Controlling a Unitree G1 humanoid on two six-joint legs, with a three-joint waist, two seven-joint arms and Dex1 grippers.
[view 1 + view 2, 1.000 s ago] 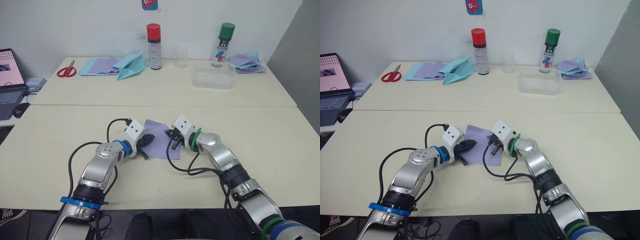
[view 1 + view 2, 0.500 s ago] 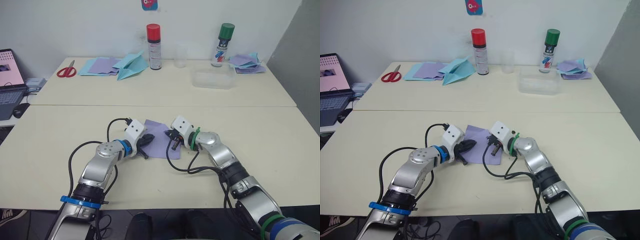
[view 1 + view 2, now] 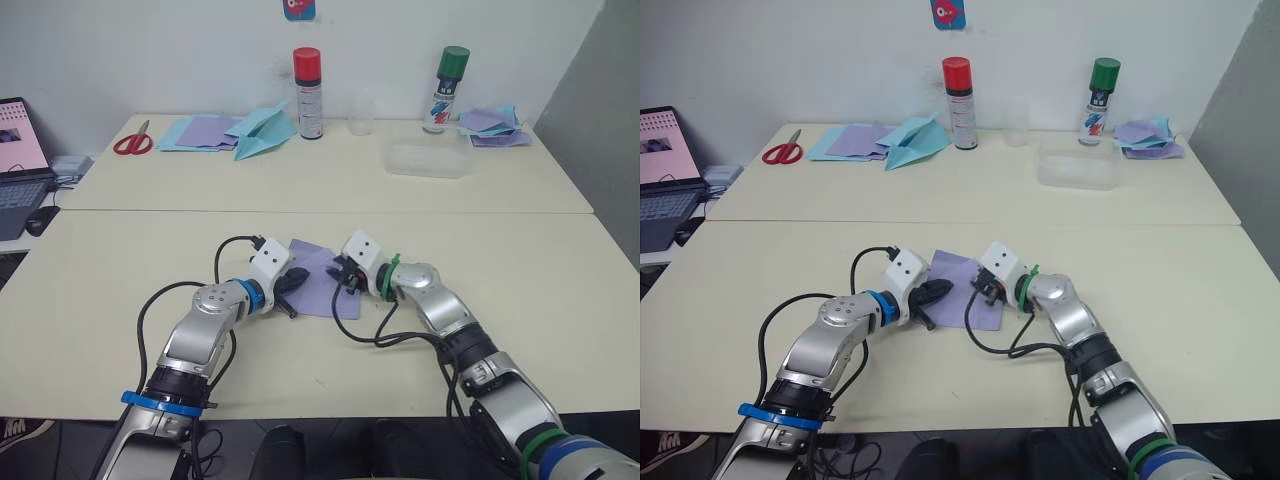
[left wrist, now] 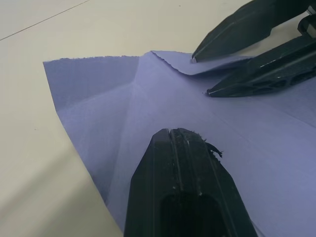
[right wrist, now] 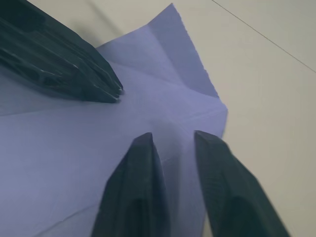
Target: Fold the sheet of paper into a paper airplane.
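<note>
The sheet of paper (image 3: 318,283), lavender and creased, lies flat on the near table between my two grippers. My left gripper (image 3: 291,284) is shut, its joined tips pressing down on the sheet's left part (image 4: 113,94). My right gripper (image 3: 345,273) reaches in from the right, open by a narrow gap, with its fingers (image 5: 145,148) low over the sheet's right edge. There a small corner flap (image 4: 210,63) is folded up between the two fingers. No paper airplane shape shows in the lavender sheet.
On the far table are a light-blue paper plane (image 3: 262,133), piles of sheets (image 3: 203,131), red scissors (image 3: 131,142), two spray cans (image 3: 308,92) (image 3: 449,88), a clear cup (image 3: 361,112) and a clear container (image 3: 428,158). A laptop (image 3: 18,160) stands at far left.
My right gripper has opened from shut to a narrow gap. The left gripper and the sheet have stayed put.
</note>
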